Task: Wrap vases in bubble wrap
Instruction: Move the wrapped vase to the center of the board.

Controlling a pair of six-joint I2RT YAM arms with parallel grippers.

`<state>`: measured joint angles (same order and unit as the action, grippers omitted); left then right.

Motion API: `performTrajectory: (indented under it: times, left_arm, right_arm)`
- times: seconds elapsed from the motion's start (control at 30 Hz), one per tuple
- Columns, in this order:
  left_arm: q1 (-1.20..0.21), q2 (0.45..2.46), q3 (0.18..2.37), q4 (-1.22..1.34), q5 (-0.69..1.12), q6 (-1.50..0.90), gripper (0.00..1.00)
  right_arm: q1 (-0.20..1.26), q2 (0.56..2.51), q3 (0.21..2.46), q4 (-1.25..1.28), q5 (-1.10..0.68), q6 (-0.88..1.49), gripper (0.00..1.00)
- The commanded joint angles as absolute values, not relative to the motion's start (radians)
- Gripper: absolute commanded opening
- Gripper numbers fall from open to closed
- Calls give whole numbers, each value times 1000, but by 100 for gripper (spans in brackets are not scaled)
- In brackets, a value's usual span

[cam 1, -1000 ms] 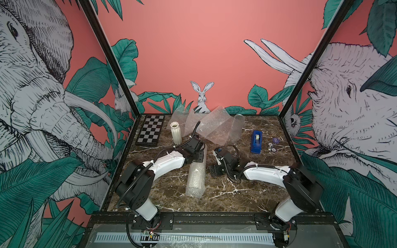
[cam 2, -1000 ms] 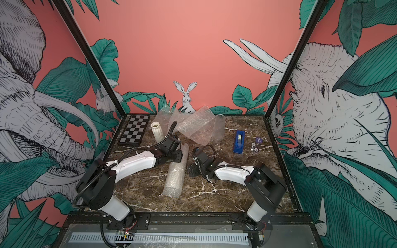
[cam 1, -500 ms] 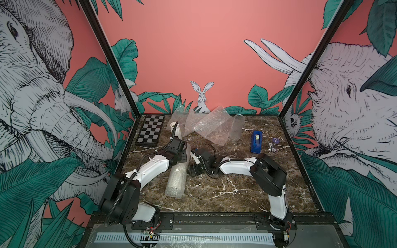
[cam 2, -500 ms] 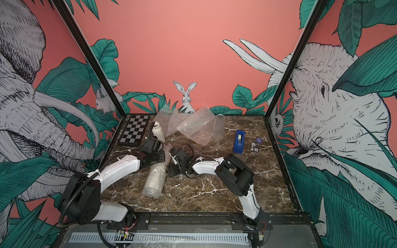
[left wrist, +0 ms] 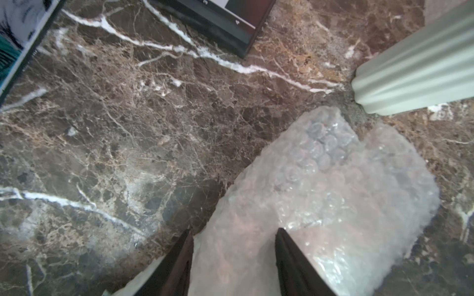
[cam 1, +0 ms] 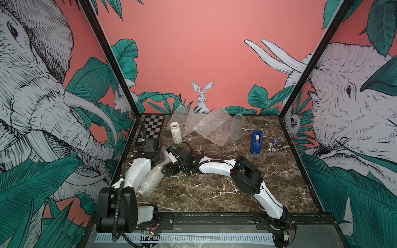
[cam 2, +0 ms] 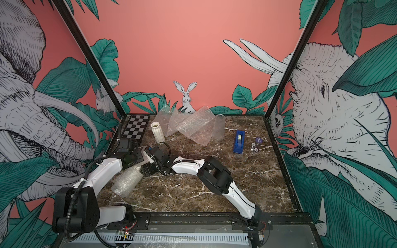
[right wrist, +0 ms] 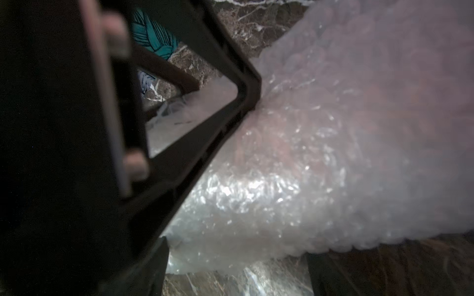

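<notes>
Wrapped vase [cam 1: 150, 182] at 8 o'clock: fragile, slippery; take mid-body. Left pincer [left wrist: 233, 256] straddles it, grip unclear; right pincer [right wrist: 236, 256] spread wide.

On the marble table [cam 1: 214, 193]: a chequered board [cam 1: 153, 128] far left; a blue tape dispenser [cam 1: 256, 142] right — small round discs [cam 1: 273, 145] beside it.

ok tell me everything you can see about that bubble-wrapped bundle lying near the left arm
The wrapped bundle is a long roll of cloudy, translucent bubble wrap lying slanted on the marble table, its contents hidden. One end flares loosely toward the front edge; the other reaches toward the standing white fluted vase. The left gripper straddles it, fingers on either side, and the right gripper sits against its middle.
</notes>
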<state>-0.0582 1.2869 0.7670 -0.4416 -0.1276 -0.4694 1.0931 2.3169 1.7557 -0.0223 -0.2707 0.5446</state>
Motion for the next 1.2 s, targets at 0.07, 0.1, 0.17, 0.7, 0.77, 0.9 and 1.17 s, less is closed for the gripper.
performTrajectory:
  times: [0.07, 0.1, 0.17, 0.7, 0.77, 0.9, 1.17]
  left_arm:
    - [-59, 1249, 783, -607, -132, -454, 59]
    - [-58, 1238, 791, -615, -136, -450, 61]
    - [-58, 1217, 816, -644, -148, -442, 68]
    - [-90, 1022, 966, -641, -64, -409, 93]
    - [-138, 983, 958, -617, -64, -397, 94]
    - [-263, 956, 912, -531, -60, -376, 95]
    - [-436, 1021, 797, -346, -34, -350, 97]
  right_arm:
    - [1068, 2162, 1645, -35, -193, 479, 88]
    - [1063, 2125, 1610, -32, -184, 469, 88]
    - [1054, 2033, 1544, -39, -163, 435, 89]
    - [800, 1514, 1243, -339, 51, 272, 90]
    - [752, 1499, 1227, -352, 65, 275, 90]
    - [670, 1493, 1213, -352, 71, 276, 90]
    - [589, 1591, 1263, -263, 4, 262, 87]
